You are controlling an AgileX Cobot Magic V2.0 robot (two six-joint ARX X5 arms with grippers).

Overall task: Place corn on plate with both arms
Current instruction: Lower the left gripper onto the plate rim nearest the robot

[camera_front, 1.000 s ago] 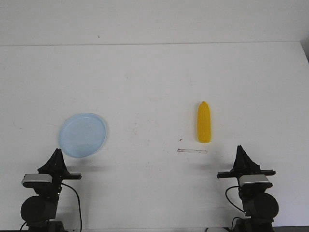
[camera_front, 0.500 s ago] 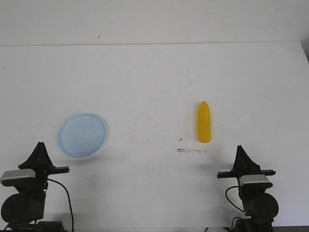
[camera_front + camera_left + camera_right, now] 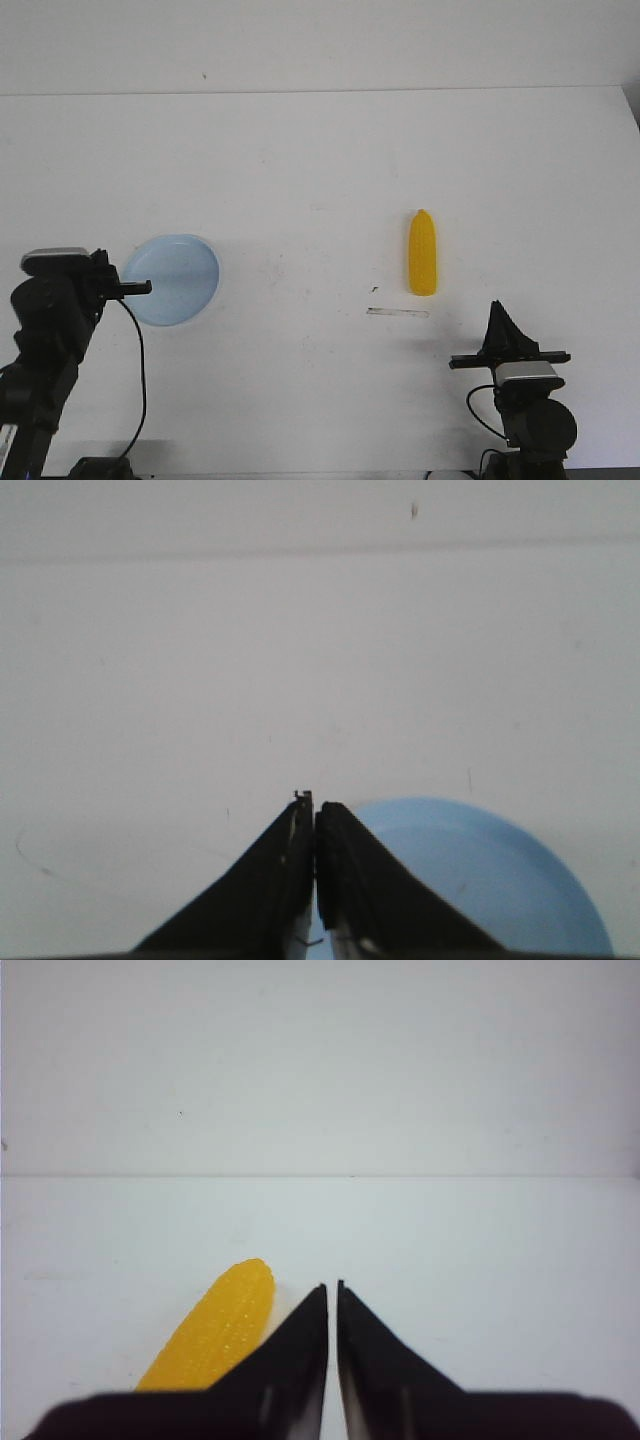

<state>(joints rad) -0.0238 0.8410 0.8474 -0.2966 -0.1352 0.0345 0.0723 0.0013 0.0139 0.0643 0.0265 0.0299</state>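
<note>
Yellow-orange plastic-looking corn cob lies right of centre in the front view, blunt tip pointing toward the top of the frame, well apart from the round pale blue shallow plate at middle left. Left gripper sits raised at the plate's left edge, fingers pinched together and empty, probably lining up to steady or move the plate. Right gripper is low at bottom right, also closed with nothing held, with the corn just beyond it.
</note>
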